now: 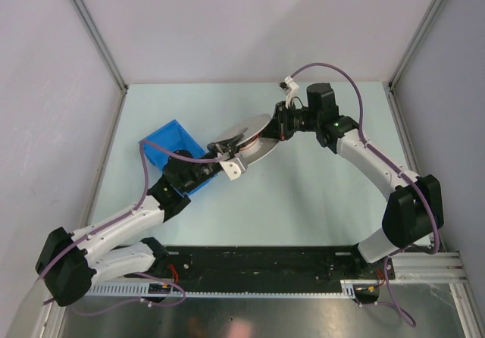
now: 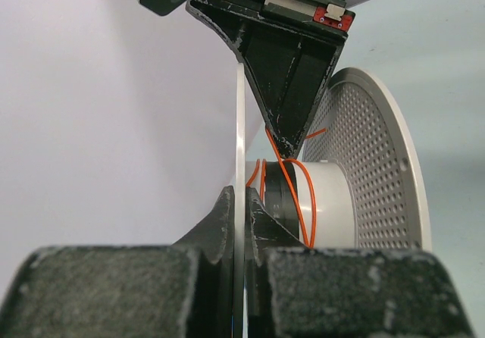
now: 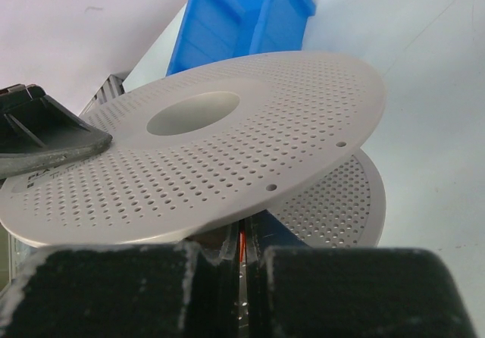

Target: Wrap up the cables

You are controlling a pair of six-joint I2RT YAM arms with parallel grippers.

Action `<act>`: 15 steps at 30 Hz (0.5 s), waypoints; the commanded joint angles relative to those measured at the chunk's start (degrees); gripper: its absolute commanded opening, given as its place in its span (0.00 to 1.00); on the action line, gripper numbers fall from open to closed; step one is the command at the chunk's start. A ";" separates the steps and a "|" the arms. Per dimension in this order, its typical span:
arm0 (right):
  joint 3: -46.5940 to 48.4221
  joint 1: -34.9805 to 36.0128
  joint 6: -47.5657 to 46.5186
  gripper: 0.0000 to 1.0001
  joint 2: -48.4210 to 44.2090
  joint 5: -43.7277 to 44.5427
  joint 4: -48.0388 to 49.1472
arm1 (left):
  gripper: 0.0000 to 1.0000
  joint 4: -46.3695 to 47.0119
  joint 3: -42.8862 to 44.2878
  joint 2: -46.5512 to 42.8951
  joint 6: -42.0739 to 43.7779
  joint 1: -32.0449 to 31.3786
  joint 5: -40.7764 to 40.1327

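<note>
From above, you are looking at the spool (image 1: 254, 129) hanging tilted over the worktop (image 1: 303, 201), just beside the blue bin (image 1: 168, 141). The left end effector (image 1: 227, 156) is meeting it from the lower left and the right end effector (image 1: 276, 124) from the upper right. The cable is too thin to follow here.

In the left wrist view, the left end effector (image 2: 241, 220) is clamping the thin edge of the near flange, its fingers pressed together on the plate. The hub's axis is running left to right. The reddish cable (image 2: 312, 217) is looping loosely around the hub and slanting across it, its upper end rising toward the tip of the right end effector (image 2: 288, 145).

In the right wrist view, the right end effector (image 3: 242, 255) is sitting under the perforated flange with its fingers drawn together. A thin red line, the cable (image 3: 242, 241), is standing upright in the slit, pinched there. One of the left end effector's fingers (image 3: 53, 137) is lying on the flange at the left.
</note>
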 commanded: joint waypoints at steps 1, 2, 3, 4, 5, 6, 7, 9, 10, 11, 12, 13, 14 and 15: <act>2.23 -3.07 1.54 0.00 1.32 6.89 1.97 | 0.00 11.92 0.94 -3.41 0.26 -1.34 3.79; 2.19 -3.15 1.55 0.00 1.34 6.89 1.82 | 0.00 11.92 0.97 -3.39 0.17 -1.38 3.90; 2.22 -3.28 1.55 0.00 1.30 6.80 1.70 | 0.00 11.92 1.03 -3.42 0.17 -1.36 4.08; 2.19 -3.44 1.55 0.00 1.37 6.71 1.55 | 0.00 11.91 1.10 -3.44 0.17 -1.35 4.17; 2.18 -3.60 1.64 0.00 1.32 6.62 1.43 | 0.00 11.91 1.13 -3.41 0.17 -1.34 4.22; 2.08 -3.77 1.69 0.00 1.30 6.49 1.29 | 0.00 11.91 1.15 -3.34 0.26 -1.34 4.24; 2.08 -3.95 1.71 0.00 1.28 6.38 1.17 | 0.00 11.91 1.20 -3.31 0.26 -1.38 4.29; 1.83 -4.23 1.86 0.00 1.21 6.32 1.02 | 0.00 11.91 1.24 -3.33 0.30 -1.35 4.42; 1.69 -4.31 1.97 0.00 1.19 6.34 0.99 | 0.00 11.91 1.25 -3.35 0.28 -1.34 4.52; 1.57 -4.39 2.07 0.00 1.14 6.35 0.98 | 0.00 11.91 1.21 -3.32 0.32 -1.39 4.61; 1.47 -4.43 2.21 0.00 1.12 6.35 1.06 | 0.00 11.91 1.23 -3.30 0.38 -1.41 4.70; 1.38 -4.45 2.32 0.00 1.02 6.31 1.10 | 0.00 11.91 1.25 -3.25 0.45 -1.42 4.79; 1.24 -4.46 2.42 0.00 1.01 6.29 1.16 | 0.00 11.91 1.25 -3.26 0.49 -1.47 4.92; 1.13 -4.47 2.56 0.00 0.96 6.28 1.24 | 0.00 11.91 1.34 -3.23 0.51 -1.49 4.99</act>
